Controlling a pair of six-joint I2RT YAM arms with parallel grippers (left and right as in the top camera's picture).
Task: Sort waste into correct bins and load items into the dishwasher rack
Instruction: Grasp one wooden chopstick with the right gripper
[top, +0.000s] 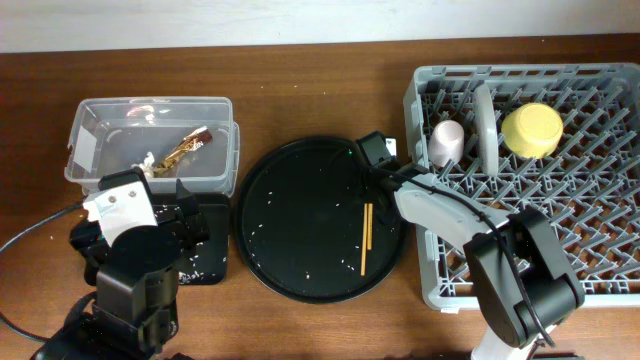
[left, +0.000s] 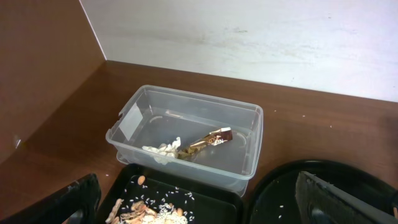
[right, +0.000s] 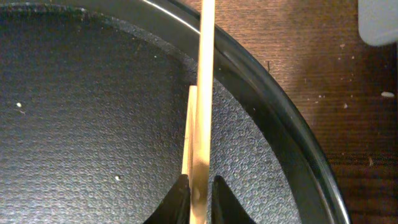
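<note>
The dishwasher rack (top: 600, 200) fills the right side. Left of it, on the round black tray (top: 290, 230), the chopsticks (top: 365, 240) lie near the right rim. The right gripper (right: 196, 200) is pinched nearly shut on one end of them. Check that both sticks are caught, then lift level. The left gripper (left: 199, 210) hangs wide open and empty at near left.

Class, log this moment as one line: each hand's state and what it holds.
left hand: open, empty, above shallow black rectangular tray | right hand: shut on thin wooden chopsticks, over large round black tray
</note>
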